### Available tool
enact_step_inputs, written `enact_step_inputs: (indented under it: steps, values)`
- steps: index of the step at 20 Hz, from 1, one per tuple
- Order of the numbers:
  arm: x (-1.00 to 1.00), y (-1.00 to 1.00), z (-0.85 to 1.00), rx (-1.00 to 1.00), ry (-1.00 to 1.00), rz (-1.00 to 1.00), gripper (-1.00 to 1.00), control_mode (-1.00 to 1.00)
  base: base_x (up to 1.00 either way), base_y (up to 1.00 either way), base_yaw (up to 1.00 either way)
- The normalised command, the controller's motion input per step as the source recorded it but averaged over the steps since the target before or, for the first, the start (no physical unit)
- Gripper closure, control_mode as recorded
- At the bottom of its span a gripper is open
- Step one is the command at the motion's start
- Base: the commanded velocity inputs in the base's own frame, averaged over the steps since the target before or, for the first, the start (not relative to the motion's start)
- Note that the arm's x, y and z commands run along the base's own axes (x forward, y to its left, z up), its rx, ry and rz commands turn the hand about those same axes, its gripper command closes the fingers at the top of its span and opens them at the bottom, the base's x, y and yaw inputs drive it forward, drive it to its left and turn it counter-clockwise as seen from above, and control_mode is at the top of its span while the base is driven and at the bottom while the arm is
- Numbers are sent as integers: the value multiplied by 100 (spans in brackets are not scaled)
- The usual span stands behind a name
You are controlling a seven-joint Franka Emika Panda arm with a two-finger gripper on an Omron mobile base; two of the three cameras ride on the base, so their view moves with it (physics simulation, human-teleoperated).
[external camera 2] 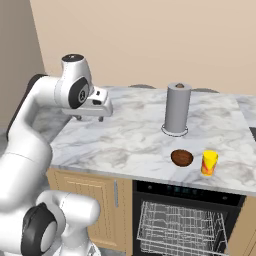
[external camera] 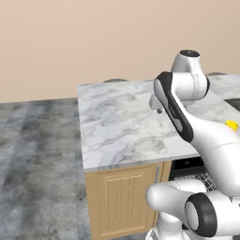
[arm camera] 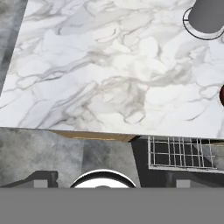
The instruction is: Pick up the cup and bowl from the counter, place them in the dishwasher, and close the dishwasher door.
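Note:
The yellow cup (external camera 2: 209, 163) stands near the counter's (external camera 2: 125, 140) front edge, with the dark brown bowl (external camera 2: 182, 157) just left of it. In the left base view the cup (external camera: 231, 124) peeks out behind my arm. My gripper (external camera 2: 90, 118) hovers open and empty above the counter's left part, well to the left of both. Below the cup and bowl the dishwasher (external camera 2: 186, 190) stands open, showing its white wire rack (external camera 2: 182, 227). The dishwasher door is lowered open. In the hand view the bowl (arm camera: 222, 95) shows as a sliver at the right edge, with the rack (arm camera: 181, 153) below the counter (arm camera: 109, 78).
A tall grey cylinder (external camera 2: 178, 108) stands on a round base behind the bowl and shows in the hand view (arm camera: 208, 17) at the top right. Light wooden cabinets (external camera: 124, 197) sit under the counter. Grey floor (external camera: 37, 164) lies to the left.

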Motion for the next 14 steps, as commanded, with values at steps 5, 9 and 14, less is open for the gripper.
enact_step_inputs:
  steps: [5, 9, 14]
  values:
    - [0, -28, 0, 0, 0, 0, -100, -100, 0, 0, 0]
    - [0, -33, -1, 0, 0, 0, -100, -100, 0, 0, 0]
    - [0, -35, -8, 0, 0, 0, -100, -100, 0, 0, 0]
